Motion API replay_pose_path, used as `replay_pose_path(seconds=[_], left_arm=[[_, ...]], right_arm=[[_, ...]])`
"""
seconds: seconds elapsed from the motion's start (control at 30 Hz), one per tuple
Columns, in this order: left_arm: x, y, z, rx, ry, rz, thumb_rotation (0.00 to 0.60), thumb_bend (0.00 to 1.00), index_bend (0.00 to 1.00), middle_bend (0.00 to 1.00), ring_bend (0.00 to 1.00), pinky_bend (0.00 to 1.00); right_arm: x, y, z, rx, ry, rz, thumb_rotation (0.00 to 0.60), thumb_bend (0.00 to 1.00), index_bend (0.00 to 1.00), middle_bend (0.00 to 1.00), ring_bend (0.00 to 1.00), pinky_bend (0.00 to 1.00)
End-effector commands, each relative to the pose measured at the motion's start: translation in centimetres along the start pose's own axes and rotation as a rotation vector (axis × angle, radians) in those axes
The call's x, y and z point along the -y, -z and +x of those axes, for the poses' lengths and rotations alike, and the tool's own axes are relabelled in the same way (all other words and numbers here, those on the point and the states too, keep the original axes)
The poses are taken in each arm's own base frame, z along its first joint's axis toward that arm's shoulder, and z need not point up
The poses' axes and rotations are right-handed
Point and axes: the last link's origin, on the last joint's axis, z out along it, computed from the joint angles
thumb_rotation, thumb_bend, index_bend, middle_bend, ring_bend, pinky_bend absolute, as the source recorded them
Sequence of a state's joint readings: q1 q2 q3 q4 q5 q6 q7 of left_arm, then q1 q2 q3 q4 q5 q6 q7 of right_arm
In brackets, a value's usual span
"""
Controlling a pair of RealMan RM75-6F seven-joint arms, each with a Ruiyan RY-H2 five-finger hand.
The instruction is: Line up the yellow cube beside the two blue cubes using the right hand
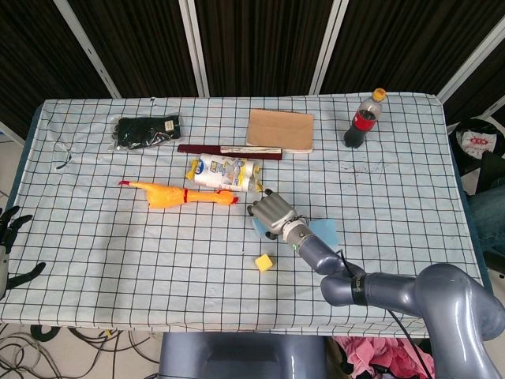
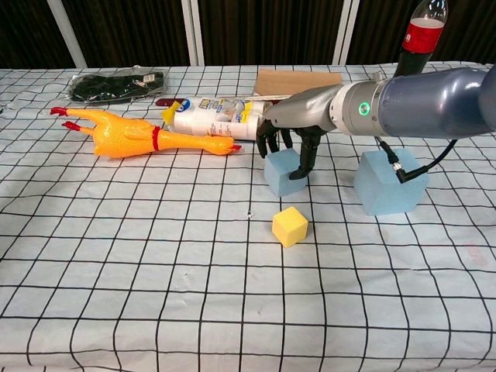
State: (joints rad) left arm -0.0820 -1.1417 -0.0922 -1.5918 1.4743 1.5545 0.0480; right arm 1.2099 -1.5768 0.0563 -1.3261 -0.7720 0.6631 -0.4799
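The small yellow cube lies alone on the checked cloth, in front of the two blue cubes. The smaller blue cube rests on the table. My right hand reaches over it, with one finger down its front face and the others behind it, gripping it. To the right of it stands the bigger blue cube, apart from the hand, with the arm's cable lying across it. My left hand hangs off the table's left edge with its fingers spread and nothing in it.
A rubber chicken and a white packet lie left of and behind the cubes. Further back are a brown notebook, a dark red stick, a black bag and a cola bottle.
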Motion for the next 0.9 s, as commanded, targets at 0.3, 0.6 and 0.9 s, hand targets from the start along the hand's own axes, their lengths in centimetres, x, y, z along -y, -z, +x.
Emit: replay_pose_path(seconds=[0.3, 0.6, 0.9], left_arm=[[-0.07, 0.1, 0.09, -0.003, 0.003, -0.004, 0.6, 0.04, 0.2, 0.1, 0.0, 0.0], [-0.03, 0.08, 0.16, -0.002, 0.003, -0.006, 0.6, 0.04, 0.2, 0.1, 0.0, 0.0], [-0.08, 0.07, 0.15, -0.005, 0.003, -0.006, 0.6, 0.04, 0.2, 0.1, 0.0, 0.0]], right_arm=[[-0.07, 0.11, -0.33, 0.01, 0.007, -0.002, 0.6, 0.23, 0.32, 0.31, 0.33, 0.13], [0.23, -0.14, -0.33, 0.007, 0.007, 0.0, 0.6, 0.24, 0.35, 0.36, 0.34, 0.13], [-0.03, -0.12, -0.38, -0.01, 0.006, -0.009, 0.6, 0.37, 0.49, 0.48, 0.47, 0.13]])
